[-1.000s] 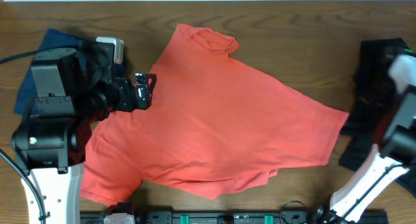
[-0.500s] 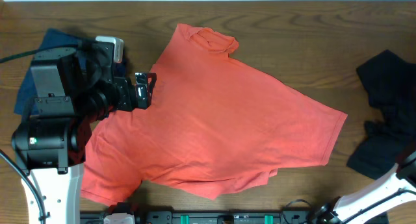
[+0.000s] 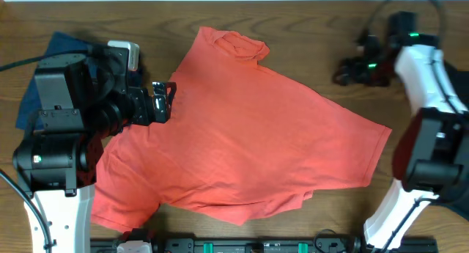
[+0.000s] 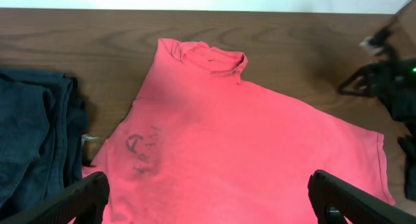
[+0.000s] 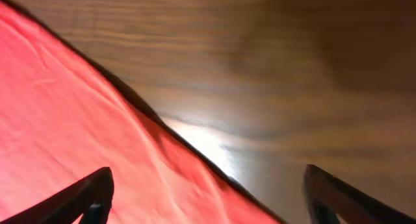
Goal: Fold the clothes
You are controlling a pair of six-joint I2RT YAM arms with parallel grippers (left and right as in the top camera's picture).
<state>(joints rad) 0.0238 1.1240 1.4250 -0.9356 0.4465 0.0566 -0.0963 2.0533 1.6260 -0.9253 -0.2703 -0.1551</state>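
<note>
- Shirt (image 3: 249, 136) lay spread flat, slantwise on the table (image 3: 330, 26), collar toward the far edge. I judged no fold was made yet (whole job left).
- My left gripper (image 3: 164, 99) hovered at the shirt's left edge, jaws wide apart, empty.
- My right gripper (image 3: 346, 71) was over bare wood near the shirt's right edge, jaws apart, holding nothing.
- Navy garment (image 4: 32, 139) lay layered at left; folded or not, couldn't tell.

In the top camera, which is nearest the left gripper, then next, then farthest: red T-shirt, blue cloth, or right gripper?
1. Red T-shirt, right beside the left gripper.
2. Blue cloth, on the left.
3. Right gripper, far right.
</note>
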